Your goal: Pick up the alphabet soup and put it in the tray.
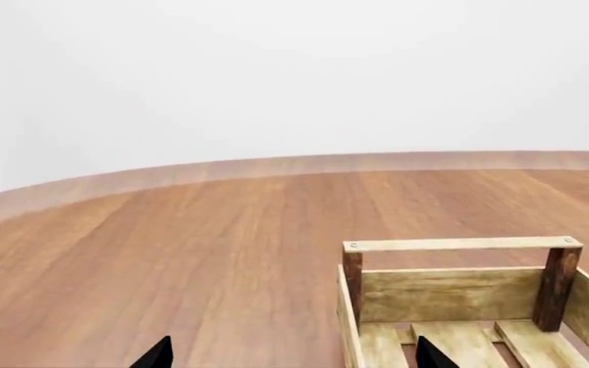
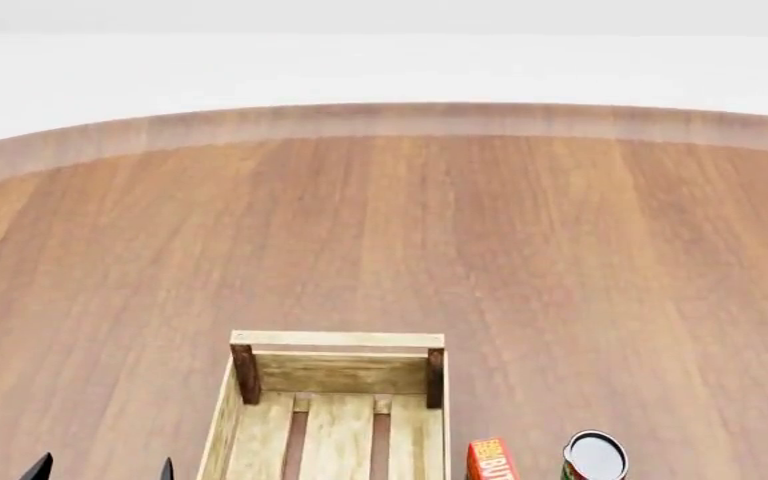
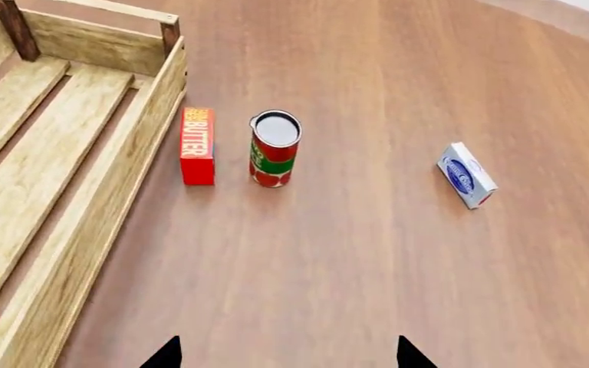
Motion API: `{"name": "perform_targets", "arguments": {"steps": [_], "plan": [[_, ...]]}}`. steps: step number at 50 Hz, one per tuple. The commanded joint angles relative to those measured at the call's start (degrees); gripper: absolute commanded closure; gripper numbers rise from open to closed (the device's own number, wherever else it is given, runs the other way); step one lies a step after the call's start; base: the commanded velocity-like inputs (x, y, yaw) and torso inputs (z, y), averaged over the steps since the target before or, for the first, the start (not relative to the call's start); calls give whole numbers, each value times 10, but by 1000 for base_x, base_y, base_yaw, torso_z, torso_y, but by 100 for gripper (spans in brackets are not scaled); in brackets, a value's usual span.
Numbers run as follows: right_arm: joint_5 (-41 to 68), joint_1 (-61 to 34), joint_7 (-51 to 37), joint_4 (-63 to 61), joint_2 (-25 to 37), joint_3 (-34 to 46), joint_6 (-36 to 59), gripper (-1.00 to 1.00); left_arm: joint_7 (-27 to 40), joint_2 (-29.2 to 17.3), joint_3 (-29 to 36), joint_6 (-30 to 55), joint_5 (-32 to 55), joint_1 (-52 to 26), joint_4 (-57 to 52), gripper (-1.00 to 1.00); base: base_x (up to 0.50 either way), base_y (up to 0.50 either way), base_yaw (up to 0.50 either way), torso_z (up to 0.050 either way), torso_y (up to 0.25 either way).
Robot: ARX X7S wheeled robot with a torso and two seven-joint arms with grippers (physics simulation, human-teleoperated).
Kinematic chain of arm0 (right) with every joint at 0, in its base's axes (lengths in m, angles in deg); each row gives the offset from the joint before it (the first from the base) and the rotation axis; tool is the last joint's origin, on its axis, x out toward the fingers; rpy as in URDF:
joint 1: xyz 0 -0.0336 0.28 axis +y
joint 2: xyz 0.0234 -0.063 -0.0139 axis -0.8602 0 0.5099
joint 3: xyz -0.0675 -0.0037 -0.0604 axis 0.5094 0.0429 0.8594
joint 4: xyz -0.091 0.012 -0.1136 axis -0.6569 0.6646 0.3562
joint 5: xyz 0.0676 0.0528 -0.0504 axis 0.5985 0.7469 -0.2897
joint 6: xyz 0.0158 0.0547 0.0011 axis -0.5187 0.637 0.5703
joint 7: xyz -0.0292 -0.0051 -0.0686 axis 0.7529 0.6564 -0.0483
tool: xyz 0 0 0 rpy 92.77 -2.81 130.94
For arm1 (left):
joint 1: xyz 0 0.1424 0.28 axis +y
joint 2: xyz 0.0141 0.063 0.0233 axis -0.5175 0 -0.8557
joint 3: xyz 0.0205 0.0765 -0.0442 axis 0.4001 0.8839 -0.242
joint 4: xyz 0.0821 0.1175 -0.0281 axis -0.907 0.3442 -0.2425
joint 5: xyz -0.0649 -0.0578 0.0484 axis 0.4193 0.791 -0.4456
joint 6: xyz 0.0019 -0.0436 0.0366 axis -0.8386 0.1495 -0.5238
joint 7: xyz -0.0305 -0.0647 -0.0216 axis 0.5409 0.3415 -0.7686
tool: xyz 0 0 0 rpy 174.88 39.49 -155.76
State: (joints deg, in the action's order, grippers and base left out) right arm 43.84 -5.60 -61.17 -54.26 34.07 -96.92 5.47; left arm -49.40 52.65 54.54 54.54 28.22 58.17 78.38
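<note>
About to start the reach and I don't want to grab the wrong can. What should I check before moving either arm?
1. Alphabet soup located: not ok. No blue-labelled can shows in any view.
2. Lookalike ruled out: ok. The red-and-green can stands upright beside the butter box; it is not the target.
3. Right gripper ready: ok. Open, nothing between the fingertips.
4. Left gripper ready: ok. Open and empty, near the tray's corner.
5. Tray free to receive: ok for the part that shows; slats bare.
6. Other clutter: ok. The small blue-and-white box lies apart from the can.
</note>
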Motion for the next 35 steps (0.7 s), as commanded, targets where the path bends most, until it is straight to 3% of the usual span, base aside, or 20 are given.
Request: {"name": "perform_targets", "arguments": {"steps": [1,10,35], "plan": [[14,111,1,-2,1,-68,-66,-100,4,-2,3,1,4,-2,2,-100,0,0,0,0,0],[-20,192,47,1,-37,-126,-124,-100,7,-5,6,-1,5,-2,2,-100,0,0,0,0,0],[-106,162,148,70,-134,-176,-148,-100,15,-11,15,-3,10,-4,3,-100,0,0,0,0,0]]}}
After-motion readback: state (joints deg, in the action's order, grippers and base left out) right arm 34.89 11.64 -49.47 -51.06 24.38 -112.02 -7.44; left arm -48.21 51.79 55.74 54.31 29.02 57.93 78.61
